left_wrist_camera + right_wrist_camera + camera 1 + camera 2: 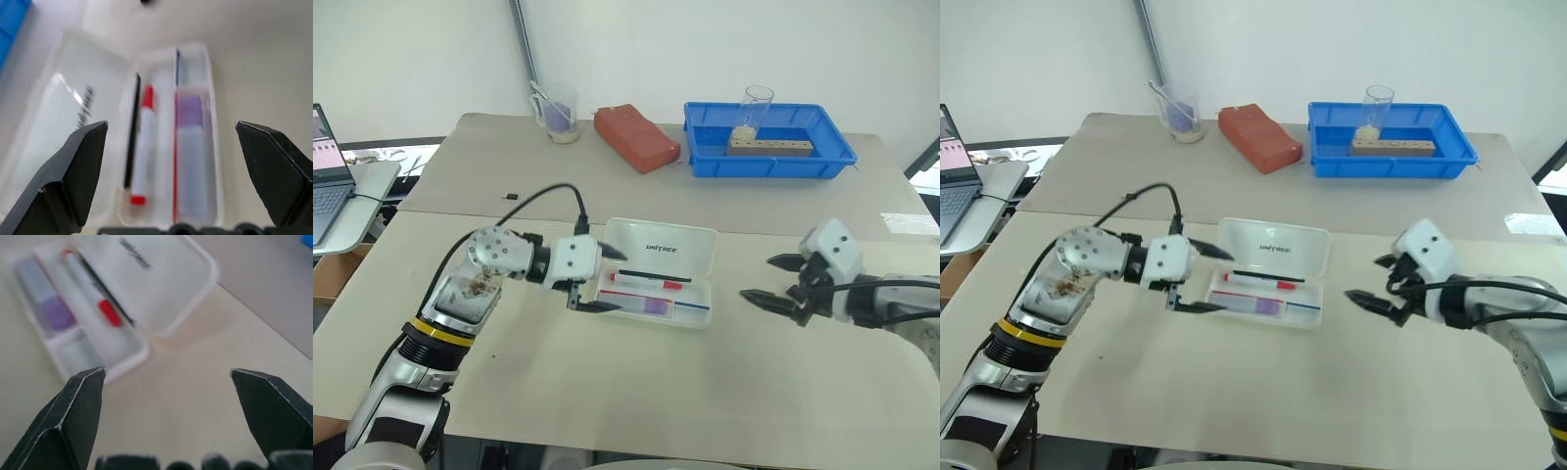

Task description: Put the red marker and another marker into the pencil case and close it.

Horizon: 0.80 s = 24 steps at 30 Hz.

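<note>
Case (658,271) open — red marker (644,285), highlighter (651,305) inside.

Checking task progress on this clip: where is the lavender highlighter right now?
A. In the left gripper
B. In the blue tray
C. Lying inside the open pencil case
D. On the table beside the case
C: the lavender highlighter lies in the open pencil case beside the red marker; the left gripper is open and holds nothing.

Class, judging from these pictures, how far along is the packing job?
Done: the red marker and the lavender highlighter both lie inside the pencil case. In hand: nothing; the left claw and right claw are open and empty beside it. Left: the lid stands open and needs closing.
</note>
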Motion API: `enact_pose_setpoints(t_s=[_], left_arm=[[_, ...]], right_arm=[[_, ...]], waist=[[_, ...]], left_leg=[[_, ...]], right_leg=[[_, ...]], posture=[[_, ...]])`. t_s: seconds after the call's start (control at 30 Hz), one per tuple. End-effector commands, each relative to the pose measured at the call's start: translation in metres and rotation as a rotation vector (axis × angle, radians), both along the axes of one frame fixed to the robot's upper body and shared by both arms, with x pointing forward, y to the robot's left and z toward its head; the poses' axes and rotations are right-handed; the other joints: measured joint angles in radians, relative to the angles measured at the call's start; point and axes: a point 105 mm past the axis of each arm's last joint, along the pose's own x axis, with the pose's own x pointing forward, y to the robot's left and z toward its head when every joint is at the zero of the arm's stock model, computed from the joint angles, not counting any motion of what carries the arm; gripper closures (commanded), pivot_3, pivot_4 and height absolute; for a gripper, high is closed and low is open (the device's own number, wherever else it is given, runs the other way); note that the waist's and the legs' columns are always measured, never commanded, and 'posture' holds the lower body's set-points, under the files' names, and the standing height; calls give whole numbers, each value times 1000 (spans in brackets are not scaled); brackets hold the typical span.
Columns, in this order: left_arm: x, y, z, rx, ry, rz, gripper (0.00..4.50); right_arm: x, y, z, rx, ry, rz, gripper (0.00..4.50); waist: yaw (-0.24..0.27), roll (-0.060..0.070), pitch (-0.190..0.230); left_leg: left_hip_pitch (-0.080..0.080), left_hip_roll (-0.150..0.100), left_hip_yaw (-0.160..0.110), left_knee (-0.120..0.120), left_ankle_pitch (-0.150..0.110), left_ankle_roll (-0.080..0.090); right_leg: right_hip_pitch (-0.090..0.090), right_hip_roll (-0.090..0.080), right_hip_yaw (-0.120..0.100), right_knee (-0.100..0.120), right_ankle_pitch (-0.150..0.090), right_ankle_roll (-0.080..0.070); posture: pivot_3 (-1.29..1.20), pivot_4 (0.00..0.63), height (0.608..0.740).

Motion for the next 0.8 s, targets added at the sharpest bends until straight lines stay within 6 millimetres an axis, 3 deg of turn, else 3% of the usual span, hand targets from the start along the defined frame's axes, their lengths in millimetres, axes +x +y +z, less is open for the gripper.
enact_pose_setpoints(t_s=[0.03,0.27,0.53,0.57,0.8], left_arm=[[-14,-15,32,-132,-7,-72,57],[-32,-25,35,-172,20,-125,57],[-38,-24,33,-183,45,-114,57],[-37,-22,32,-181,46,-105,0],[-36,-17,23,-161,38,-90,0]], right_arm=[[11,-31,-4,-104,-40,-68,0],[16,-51,-36,-138,104,-122,0],[24,-61,-53,-110,155,-176,0],[26,-62,-53,-109,155,-179,500],[28,-60,-53,-120,155,-179,2776]], waist=[[-1,0,0],[-7,4,1],[-2,4,1],[-3,4,1],[-1,4,1]], left_leg=[[0,0,0,0,0,0],[1,0,0,1,0,0],[1,0,0,3,0,0],[1,0,0,3,0,0],[2,0,-1,3,0,0]], right_leg=[[0,0,0,0,0,0],[0,2,1,0,0,0],[2,2,1,0,0,1],[3,1,1,0,0,1],[4,1,1,-1,0,1]], posture=[[0,150,740],[0,150,740],[0,150,740],[0,150,740],[0,150,740]])
